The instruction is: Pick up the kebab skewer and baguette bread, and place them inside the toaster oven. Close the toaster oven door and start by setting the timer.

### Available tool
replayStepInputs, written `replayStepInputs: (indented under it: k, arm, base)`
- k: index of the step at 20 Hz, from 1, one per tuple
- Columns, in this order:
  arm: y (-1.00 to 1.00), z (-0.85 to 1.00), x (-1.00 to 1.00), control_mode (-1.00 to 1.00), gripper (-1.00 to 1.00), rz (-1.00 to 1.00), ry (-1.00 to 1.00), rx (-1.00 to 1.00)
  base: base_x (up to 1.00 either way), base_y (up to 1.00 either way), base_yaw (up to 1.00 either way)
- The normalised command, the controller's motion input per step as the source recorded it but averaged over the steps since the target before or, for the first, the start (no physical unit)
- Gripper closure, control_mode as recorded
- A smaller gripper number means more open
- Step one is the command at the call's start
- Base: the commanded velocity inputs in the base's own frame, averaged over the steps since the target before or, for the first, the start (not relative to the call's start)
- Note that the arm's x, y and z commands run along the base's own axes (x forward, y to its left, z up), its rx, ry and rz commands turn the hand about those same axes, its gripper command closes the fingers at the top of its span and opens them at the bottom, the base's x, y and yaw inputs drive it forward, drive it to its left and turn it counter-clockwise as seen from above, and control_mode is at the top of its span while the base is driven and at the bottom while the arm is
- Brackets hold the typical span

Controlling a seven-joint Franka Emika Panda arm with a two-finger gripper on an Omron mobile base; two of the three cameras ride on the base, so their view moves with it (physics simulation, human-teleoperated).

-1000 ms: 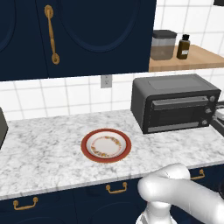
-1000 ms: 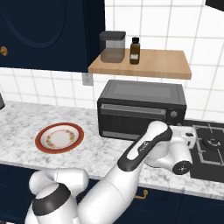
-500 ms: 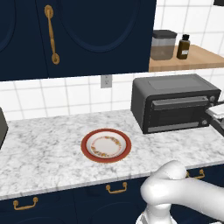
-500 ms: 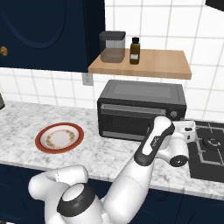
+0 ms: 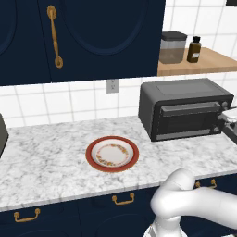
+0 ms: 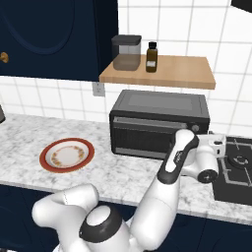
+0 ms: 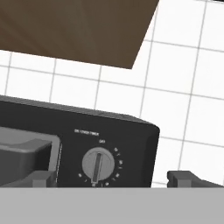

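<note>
On the white marble counter (image 5: 46, 162), a red-rimmed plate (image 5: 112, 154) is sitting toward the middle, looking empty to me. Off to the right, against the white tiled wall (image 6: 162, 19), the toaster oven (image 6: 158, 123) is sitting with the toaster oven door (image 6: 142, 135) shut; can't spot the skewer or bread anywhere. Navy cabinets (image 5: 92, 37) are hanging over the left side, and a wooden shelf (image 6: 172, 71) above the oven is carrying a grey canister (image 6: 126, 52) and a brown bottle (image 6: 152, 57). The gripper (image 7: 107, 177) is hovering right by the oven's knob (image 7: 98, 163), fingers (image 7: 181, 177) spread wide, holding nothing. A black stovetop (image 6: 236, 167) is sitting at far right.
</note>
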Motion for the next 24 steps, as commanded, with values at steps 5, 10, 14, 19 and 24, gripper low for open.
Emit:
replayStepInputs:
  k: [5, 10, 14, 19, 24]
  arm:
    - [0.00, 0.00, 0.27, -1.00, -1.00, 0.00, 0.00, 0.00]
    - [-0.02, 0.00, 0.27, -1.00, -1.00, 0.00, 0.00, 0.00]
    - [-0.01, 0.00, 0.25, -1.00, -1.00, 0.00, 0.00, 0.00]
    - [-0.11, 0.00, 0.08, -1.00, -1.00, 0.00, 0.00, 0.00]
    - [-0.04, 0.00, 0.00, -1.00, -1.00, 0.00, 0.00, 0.00]
  base:
    - [0.00, 0.00, 0.00]
    - [0.00, 0.00, 0.00]
    - [0.00, 0.00, 0.00]
    - [0.00, 0.00, 0.00]
    - [0.00, 0.00, 0.00]
